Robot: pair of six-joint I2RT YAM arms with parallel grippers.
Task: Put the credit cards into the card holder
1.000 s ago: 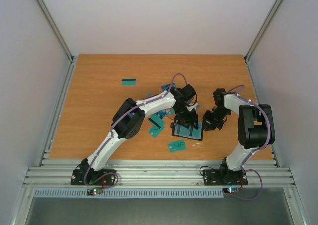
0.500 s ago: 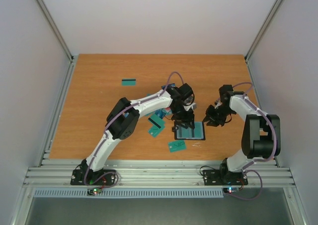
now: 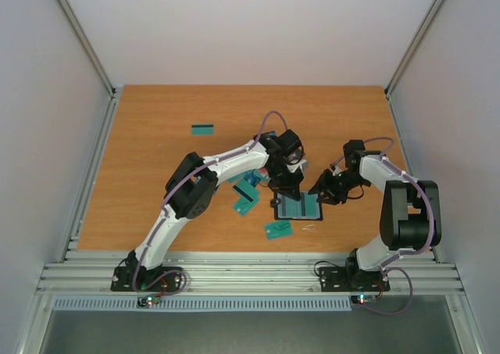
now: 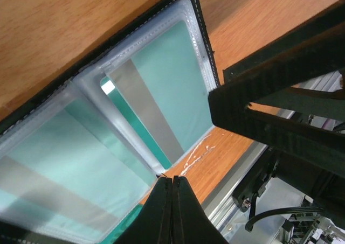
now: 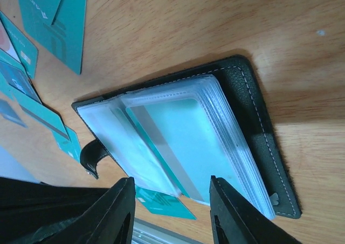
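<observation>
A wooden surface (image 3: 148,182) inside white walls (image 3: 234,26). The holder (image 3: 299,208) lies open at centre, with teal striped cards (image 4: 161,77) in its clear sleeves (image 5: 178,141). Loose cards (image 3: 245,205) lie at its 9 o'clock. Left tool (image 3: 286,191) clenched over it; right tool (image 3: 321,191) released at its 3 o'clock.

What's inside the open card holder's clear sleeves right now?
In the card holder, the two sleeves on top each show a teal card with a grey stripe. More sleeves are stacked beneath; whatever they hold is covered.
</observation>
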